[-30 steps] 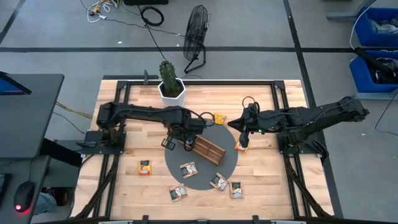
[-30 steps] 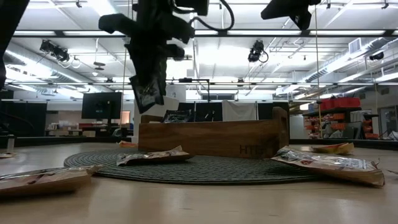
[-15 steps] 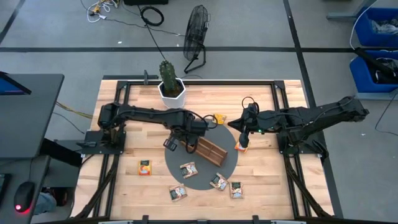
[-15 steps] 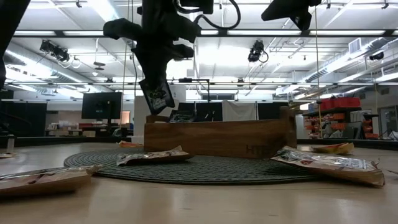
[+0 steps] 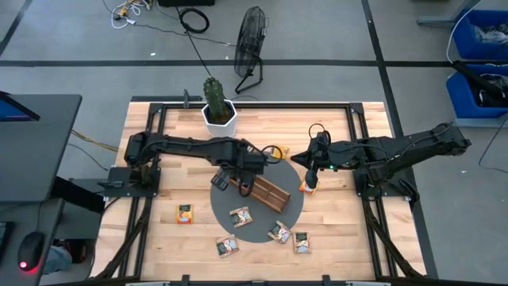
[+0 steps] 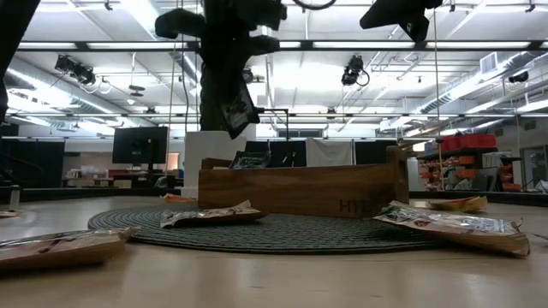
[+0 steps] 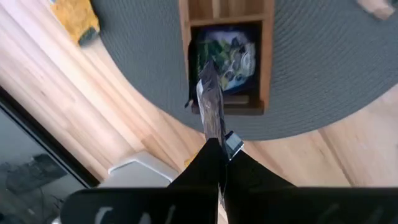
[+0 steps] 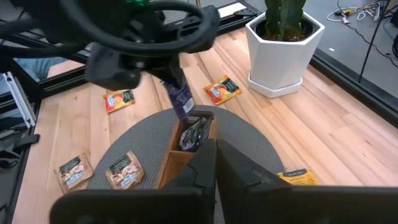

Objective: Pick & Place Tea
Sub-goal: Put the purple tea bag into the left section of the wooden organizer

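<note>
partly edge-on, tea packet (image 7: 210, 111) pinched, left gripper (image 7: 219, 148)

Bright overhead lights, low-view glare

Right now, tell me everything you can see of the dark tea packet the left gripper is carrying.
The dark blue-black tea packet is a small flat foil-looking sachet with a printed label. It hangs edge-on and a little tilted, pinched at one edge by the shut left gripper, clear of everything below. It is above the end compartment of the brown wooden divided tray, where another dark packet with green print already lies. The tray sits on the round grey woven mat. Only the gripper's fingers touch the packet.
</note>
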### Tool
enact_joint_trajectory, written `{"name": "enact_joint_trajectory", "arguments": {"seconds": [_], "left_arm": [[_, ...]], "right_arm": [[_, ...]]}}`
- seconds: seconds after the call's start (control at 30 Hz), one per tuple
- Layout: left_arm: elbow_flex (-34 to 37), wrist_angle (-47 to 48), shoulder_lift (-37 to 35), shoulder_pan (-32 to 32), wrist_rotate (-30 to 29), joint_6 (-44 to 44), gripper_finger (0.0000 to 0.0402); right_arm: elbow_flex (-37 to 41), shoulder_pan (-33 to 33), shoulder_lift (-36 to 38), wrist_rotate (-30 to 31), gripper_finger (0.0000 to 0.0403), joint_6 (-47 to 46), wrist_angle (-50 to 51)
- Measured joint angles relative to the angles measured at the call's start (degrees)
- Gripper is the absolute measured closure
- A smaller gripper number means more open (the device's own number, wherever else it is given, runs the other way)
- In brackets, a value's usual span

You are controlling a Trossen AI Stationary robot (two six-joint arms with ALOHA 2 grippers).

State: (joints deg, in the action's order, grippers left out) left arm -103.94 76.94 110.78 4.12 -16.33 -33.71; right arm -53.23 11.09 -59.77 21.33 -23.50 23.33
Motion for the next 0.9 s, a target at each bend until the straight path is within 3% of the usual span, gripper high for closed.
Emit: {"name": "enact_joint_trajectory", "arguments": {"seconds": [0.9], "left_arm": [[0.1,-0.9,8.5,1.6,3.1,0.5,0.0399]], "right_arm": [[0.0,0.0,0.0,-0.4,0.0388,-0.1,0.9]]}}
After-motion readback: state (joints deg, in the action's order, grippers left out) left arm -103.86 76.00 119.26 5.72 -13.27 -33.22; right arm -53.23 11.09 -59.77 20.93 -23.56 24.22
